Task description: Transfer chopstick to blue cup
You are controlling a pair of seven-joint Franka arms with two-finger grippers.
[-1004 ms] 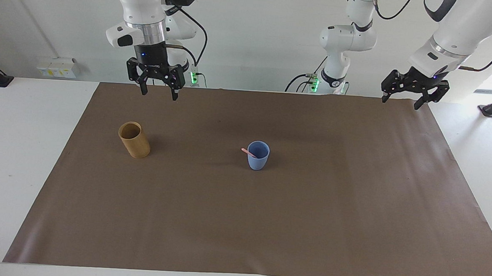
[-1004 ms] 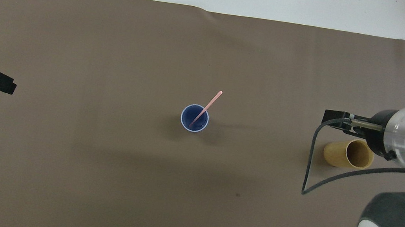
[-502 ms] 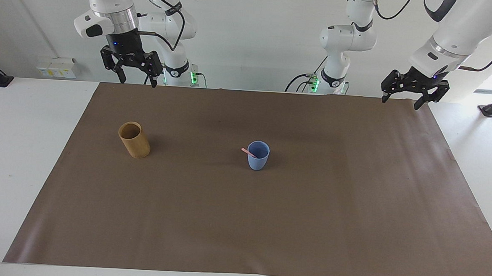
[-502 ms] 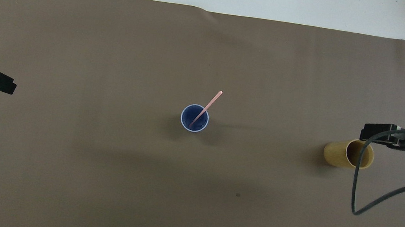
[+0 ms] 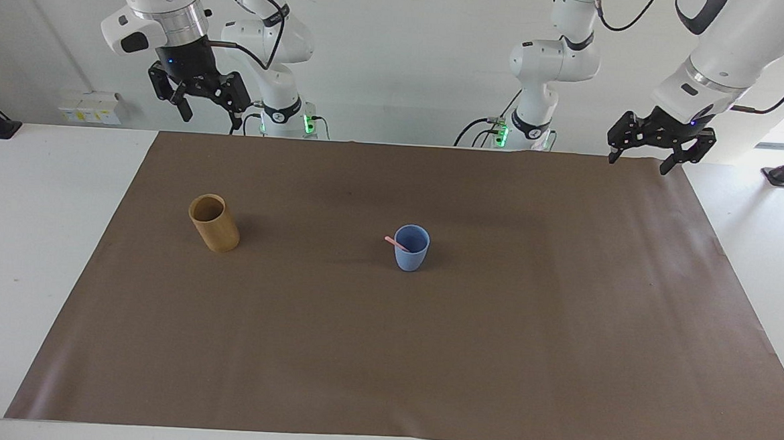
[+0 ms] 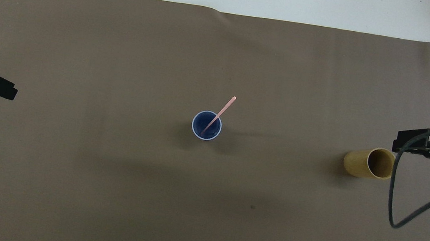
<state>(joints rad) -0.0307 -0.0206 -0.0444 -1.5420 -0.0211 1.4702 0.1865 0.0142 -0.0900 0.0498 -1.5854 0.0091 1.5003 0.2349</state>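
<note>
At the right arm's end of the brown mat (image 5: 425,356) you see the tan holder (image 5: 214,223) standing upright, nothing showing inside it, with the right gripper (image 5: 198,100) raised above that edge, fingers spread and empty. Mid-mat, your blue cup (image 5: 411,247) holds the chopstick (image 6: 218,115), leaning on its rim toward the right arm's end. The left gripper (image 5: 660,141) waits released over the other end.

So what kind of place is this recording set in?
Most likely a robotics lab: two white arms mounted at a white table, a brown mat as the work surface, and only a blue cup and tan holder as props.
</note>
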